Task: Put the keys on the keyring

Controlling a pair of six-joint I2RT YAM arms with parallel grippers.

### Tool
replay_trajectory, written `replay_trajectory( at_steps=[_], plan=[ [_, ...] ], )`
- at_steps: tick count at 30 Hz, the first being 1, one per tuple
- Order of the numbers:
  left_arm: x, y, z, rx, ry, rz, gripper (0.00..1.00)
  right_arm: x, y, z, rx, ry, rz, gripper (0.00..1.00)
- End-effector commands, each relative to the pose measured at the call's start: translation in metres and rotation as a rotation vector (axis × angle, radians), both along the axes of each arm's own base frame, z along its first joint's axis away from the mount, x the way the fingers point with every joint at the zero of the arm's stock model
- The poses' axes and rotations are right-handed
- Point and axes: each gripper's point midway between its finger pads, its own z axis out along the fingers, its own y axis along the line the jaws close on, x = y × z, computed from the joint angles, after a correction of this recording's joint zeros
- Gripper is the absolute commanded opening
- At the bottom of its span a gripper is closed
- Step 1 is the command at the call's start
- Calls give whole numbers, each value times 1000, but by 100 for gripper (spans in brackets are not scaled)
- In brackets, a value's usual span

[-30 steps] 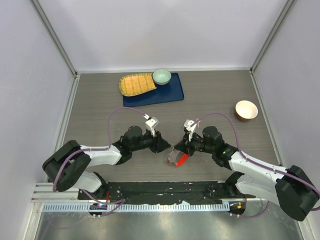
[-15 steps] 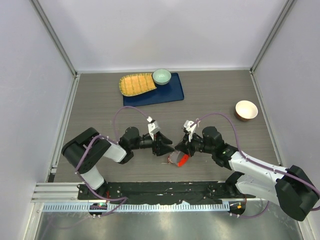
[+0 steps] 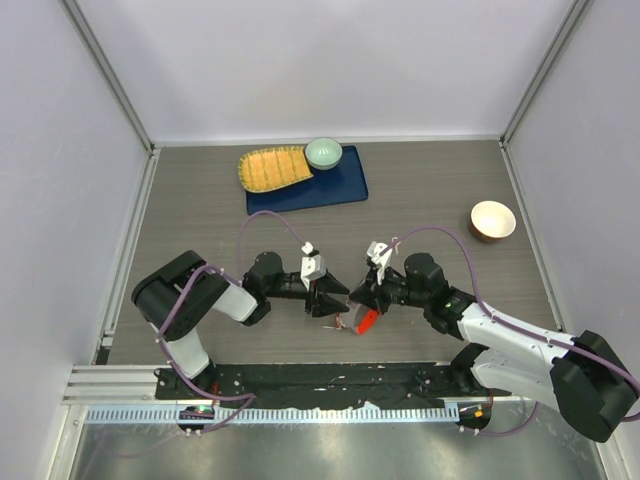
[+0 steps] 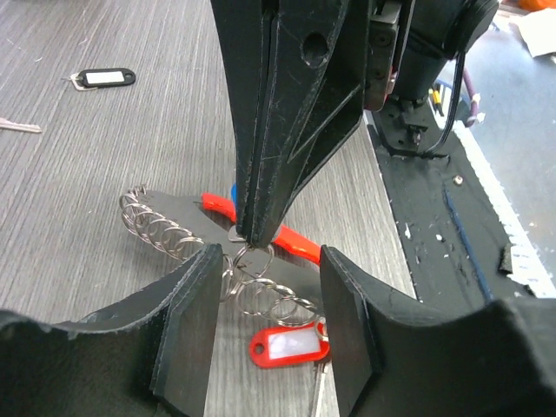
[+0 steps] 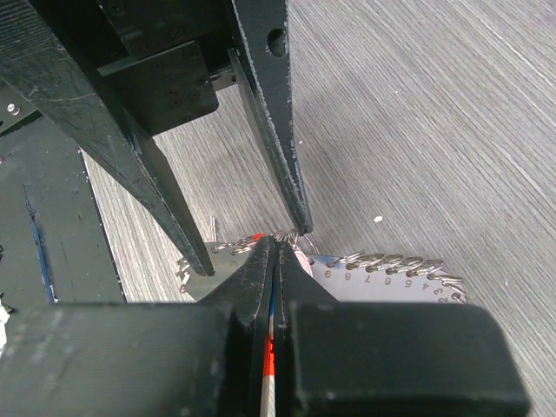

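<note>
Table: grey wood-grain surface; both arms reach toward its lower centre in the overhead view.
Woven tray: upper left of centre, lying on the left end of a blue mat.
Green bowl: on the mat's top edge, touching the tray's right end.
Black tag: upper left of the left wrist view, flat on the table, well apart from the work.
Silver key: at the left edge of that view, below the black tag, only partly in frame.
Left gripper: lower centre, pointing right. Its fingers stand apart, one on each side of the keyring, gripping nothing.
Keyring: lower centre, between the two grippers. It is a row of metal rings on a grey plate held up off the table by the right gripper, with a curved red tag crossing behind the right gripper's tips.
Red key: hanging from the rings, off the table, between the left fingers, white label showing.
Blue key: only a blue sliver shows beside the red tag; cannot tell how it lies.
Right gripper: just right of the left gripper, tips almost meeting it. It is closed tight, pinching a small ring of the keyring at its tips.
Tan bowl: far right, standing alone.
</note>
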Motion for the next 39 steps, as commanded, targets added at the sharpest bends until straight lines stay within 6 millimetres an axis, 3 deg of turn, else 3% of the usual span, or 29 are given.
replay_trajectory(
  at_steps=[1, 17, 28, 32, 39],
  plan=[
    [5, -6, 6, -7, -102, -44, 51, 4, 9, 22, 43, -54, 30, 1],
    [5, -7, -6, 80, -47, -77, 41, 5, 9, 28, 45, -85, 37, 1],
    [6, -8, -1, 80, -34, -77, 19, 5, 10, 28, 43, -80, 43, 1],
    [5, -8, 1, 74, -24, -76, 0, 5, 10, 28, 42, -77, 43, 1],
    [15, -4, 9, 44, 0, 43, 0, 9, 5, 27, 23, -83, 14, 1]
  ],
)
